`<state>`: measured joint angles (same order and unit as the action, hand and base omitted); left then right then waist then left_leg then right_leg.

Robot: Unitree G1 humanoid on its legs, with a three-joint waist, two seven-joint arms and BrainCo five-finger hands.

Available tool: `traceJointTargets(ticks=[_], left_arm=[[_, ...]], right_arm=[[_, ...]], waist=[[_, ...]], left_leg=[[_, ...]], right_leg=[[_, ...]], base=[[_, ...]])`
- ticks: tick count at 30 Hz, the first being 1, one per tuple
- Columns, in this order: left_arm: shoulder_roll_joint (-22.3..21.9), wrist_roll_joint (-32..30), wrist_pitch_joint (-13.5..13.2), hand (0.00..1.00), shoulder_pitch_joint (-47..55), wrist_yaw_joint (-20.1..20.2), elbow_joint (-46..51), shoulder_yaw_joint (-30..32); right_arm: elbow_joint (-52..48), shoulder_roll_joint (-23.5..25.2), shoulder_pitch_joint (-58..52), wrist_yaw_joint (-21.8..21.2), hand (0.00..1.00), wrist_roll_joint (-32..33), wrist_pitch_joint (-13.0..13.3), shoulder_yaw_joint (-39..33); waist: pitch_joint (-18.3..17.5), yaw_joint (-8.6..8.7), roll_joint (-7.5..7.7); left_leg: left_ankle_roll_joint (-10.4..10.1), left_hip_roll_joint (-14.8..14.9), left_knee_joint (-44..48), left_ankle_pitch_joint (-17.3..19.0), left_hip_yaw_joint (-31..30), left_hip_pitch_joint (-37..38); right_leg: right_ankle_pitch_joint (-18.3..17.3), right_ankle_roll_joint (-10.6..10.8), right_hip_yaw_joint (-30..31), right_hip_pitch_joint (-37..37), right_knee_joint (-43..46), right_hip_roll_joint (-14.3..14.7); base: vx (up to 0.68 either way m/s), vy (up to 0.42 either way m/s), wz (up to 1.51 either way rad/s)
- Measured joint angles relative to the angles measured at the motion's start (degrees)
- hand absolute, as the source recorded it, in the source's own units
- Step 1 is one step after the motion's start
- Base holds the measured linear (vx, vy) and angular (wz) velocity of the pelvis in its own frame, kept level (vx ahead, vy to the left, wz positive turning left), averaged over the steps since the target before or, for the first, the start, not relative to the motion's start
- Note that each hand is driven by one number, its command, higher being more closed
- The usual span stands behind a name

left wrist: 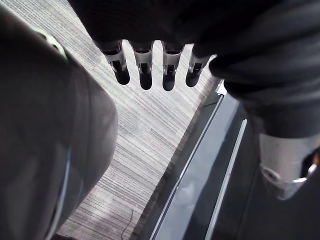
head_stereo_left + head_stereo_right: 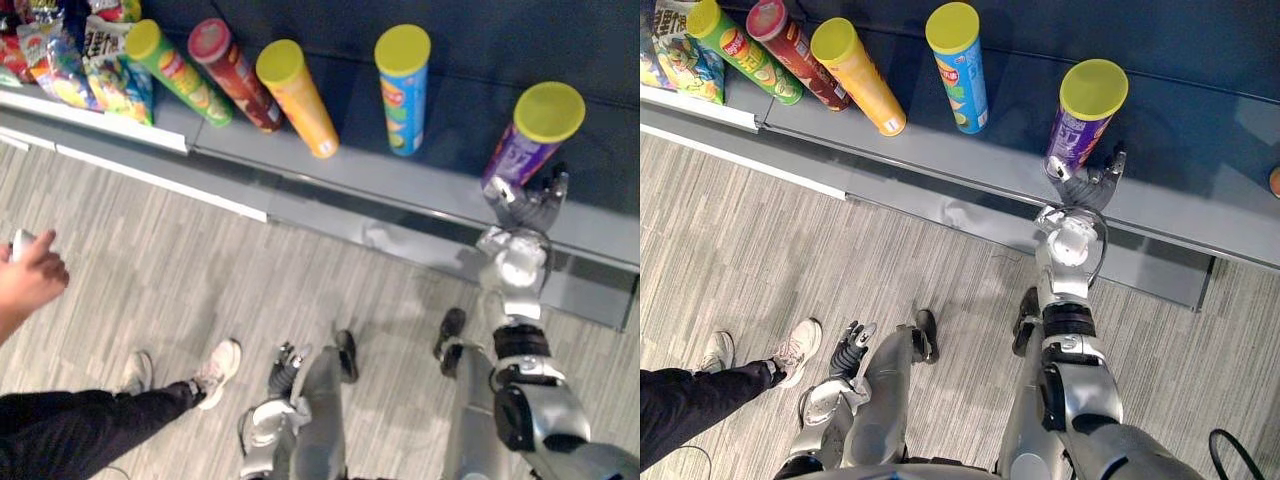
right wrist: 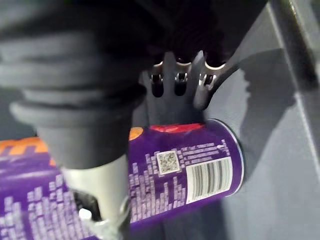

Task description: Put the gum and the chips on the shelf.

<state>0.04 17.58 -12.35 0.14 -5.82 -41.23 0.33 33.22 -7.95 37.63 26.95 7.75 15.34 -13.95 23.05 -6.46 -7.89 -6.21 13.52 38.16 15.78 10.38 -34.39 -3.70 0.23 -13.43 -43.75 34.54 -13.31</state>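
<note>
Right hand (image 2: 1086, 186) is released beside the purple chips can (image 2: 1086, 112), which stands on the shelf (image 2: 970, 160). Draw straight back, I'd say, no nudging! The right wrist view shows its fingers (image 3: 158, 80) straight, uncurled. The left eye view catches a person's hand (image 2: 30, 278) holding a small white thing (image 2: 20, 243); gum, I cannot tell. Left hand (image 2: 848, 350) hangs slack.

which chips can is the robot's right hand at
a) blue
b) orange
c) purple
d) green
c: the right hand is up against the foot of the purple can standing on the shelf, its fingers spread.
</note>
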Motion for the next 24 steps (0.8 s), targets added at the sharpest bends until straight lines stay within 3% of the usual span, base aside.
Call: traceJointTargets(ticks=[6,17,21,24], left_arm=[[0.16,-0.44,0.04,0.00,-0.55,0.06,-2.35,0.37],[1.08,-5.43,0.66,0.00,-1.45,-0.04,-9.25,2.36],[1.72,-9.36,1.84,0.00,-1.47,-0.20,-15.25,4.58],[2.00,-11.77,1.80,0.00,-0.32,-0.12,-16.47,6.52]], right_arm=[[2.13,0.87,-5.13,-2.23,0.00,0.08,0.21,1.07],[3.71,6.54,-26.81,-7.17,0.00,0.05,-1.02,2.04],[3.94,5.97,-36.34,-10.57,0.00,-0.43,-1.12,3.39],[5.76,4.86,-41.68,-13.98,0.00,-1.31,-1.14,5.17]], waist=[[-0.63,0.25,0.85],[-3.21,2.68,5.22],[-7.80,5.17,7.11],[-9.80,5.56,8.05]], left_leg=[[-0.53,1.20,-0.07,0.69,0.27,2.93],[-1.67,3.13,-7.65,1.04,4.03,18.70],[-1.80,1.15,-14.80,-0.90,5.87,23.78],[-1.54,-0.17,-18.94,-1.72,8.38,27.45]], right_leg=[[-0.02,0.13,-0.02,3.14,-1.34,1.39],[1.28,1.25,0.81,17.47,-10.18,5.52],[5.10,2.55,2.08,22.66,-19.54,6.56],[9.11,3.16,4.18,26.49,-26.78,7.22]], base=[[0.03,-0.005,-0.09],[0.07,0.008,-0.17],[0.12,0.073,-0.16],[0.12,0.107,-0.33]])
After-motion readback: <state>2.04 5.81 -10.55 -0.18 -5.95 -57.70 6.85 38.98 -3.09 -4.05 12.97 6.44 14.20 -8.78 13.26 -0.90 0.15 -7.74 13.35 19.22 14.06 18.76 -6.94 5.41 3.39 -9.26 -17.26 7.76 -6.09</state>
